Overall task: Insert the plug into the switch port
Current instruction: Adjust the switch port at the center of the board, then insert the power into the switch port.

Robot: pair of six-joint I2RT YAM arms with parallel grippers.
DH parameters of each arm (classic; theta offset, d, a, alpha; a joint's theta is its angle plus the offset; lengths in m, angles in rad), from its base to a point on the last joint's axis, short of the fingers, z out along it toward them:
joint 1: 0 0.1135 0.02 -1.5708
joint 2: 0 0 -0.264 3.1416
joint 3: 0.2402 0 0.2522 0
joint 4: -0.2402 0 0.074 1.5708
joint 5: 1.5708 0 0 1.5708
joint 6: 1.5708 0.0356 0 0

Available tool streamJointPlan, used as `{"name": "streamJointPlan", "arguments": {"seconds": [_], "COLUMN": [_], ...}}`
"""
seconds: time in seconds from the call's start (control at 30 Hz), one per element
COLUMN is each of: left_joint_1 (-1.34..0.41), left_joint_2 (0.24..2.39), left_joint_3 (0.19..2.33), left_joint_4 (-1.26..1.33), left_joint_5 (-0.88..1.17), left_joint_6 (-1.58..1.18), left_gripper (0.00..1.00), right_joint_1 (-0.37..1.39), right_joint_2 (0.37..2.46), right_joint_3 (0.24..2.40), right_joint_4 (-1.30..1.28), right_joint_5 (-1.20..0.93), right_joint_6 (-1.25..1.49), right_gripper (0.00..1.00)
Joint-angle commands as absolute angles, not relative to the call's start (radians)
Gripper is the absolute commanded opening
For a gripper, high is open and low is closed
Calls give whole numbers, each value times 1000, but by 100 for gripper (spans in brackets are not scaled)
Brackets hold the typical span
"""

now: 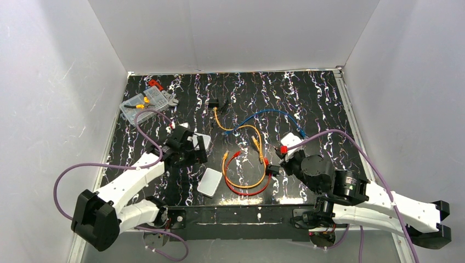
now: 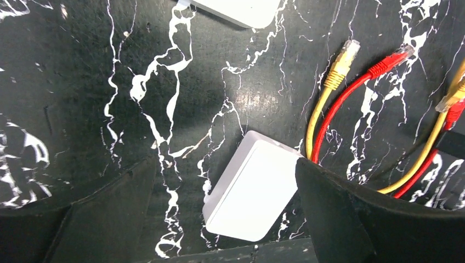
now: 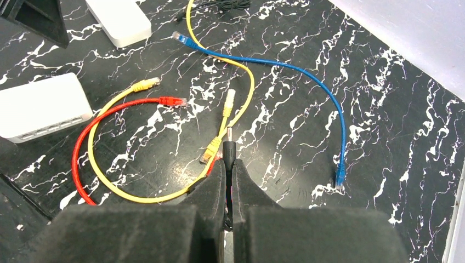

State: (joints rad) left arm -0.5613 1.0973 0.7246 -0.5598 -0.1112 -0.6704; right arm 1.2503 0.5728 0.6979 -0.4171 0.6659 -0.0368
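The switch (image 1: 210,182) is a pale flat box lying near the table's front edge. Its row of ports (image 3: 55,127) shows along one edge in the right wrist view, facing my right gripper. My right gripper (image 1: 272,169) (image 3: 227,161) is shut on a black barrel plug (image 3: 228,143), whose metal tip sticks out past the pads, to the right of the switch and apart from it. My left gripper (image 1: 191,147) (image 2: 225,163) is wide open and holds nothing. It hangs over a smaller white box (image 1: 202,139), and the switch (image 2: 249,189) shows between its fingers.
Red (image 1: 247,189) and yellow (image 1: 241,185) patch cables loop between the switch and my right gripper. A blue cable (image 1: 274,114) and another yellow one (image 1: 219,120) lie further back, by a black adapter (image 1: 214,103). A clear parts box (image 1: 143,105) sits at the back left. White walls enclose the table.
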Motion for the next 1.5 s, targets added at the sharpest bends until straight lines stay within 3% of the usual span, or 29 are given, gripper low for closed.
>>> {"name": "streamJointPlan", "arguments": {"seconds": [0.0, 0.27, 0.8, 1.23, 1.47], "left_joint_1": [-490, -434, -449, -656, -658], "left_joint_2": [1076, 1154, 1319, 1364, 1201], "left_joint_3": [647, 543, 539, 592, 666], "left_joint_4": [-421, -192, -45, -104, -249], "left_joint_5": [81, 324, 512, 519, 403], "left_joint_6": [-721, -792, -731, -651, -628], "left_gripper": [98, 98, 93, 89, 91], "right_joint_1": [1248, 1247, 1248, 1248, 1248], "right_joint_2": [567, 558, 562, 563, 566], "right_joint_3": [689, 686, 694, 716, 722], "right_joint_4": [-388, -398, -414, -471, -469], "right_joint_5": [659, 658, 656, 636, 609], "right_joint_6": [-28, -19, -18, -8, -8], "right_gripper": [1, 1, 1, 1, 1]}}
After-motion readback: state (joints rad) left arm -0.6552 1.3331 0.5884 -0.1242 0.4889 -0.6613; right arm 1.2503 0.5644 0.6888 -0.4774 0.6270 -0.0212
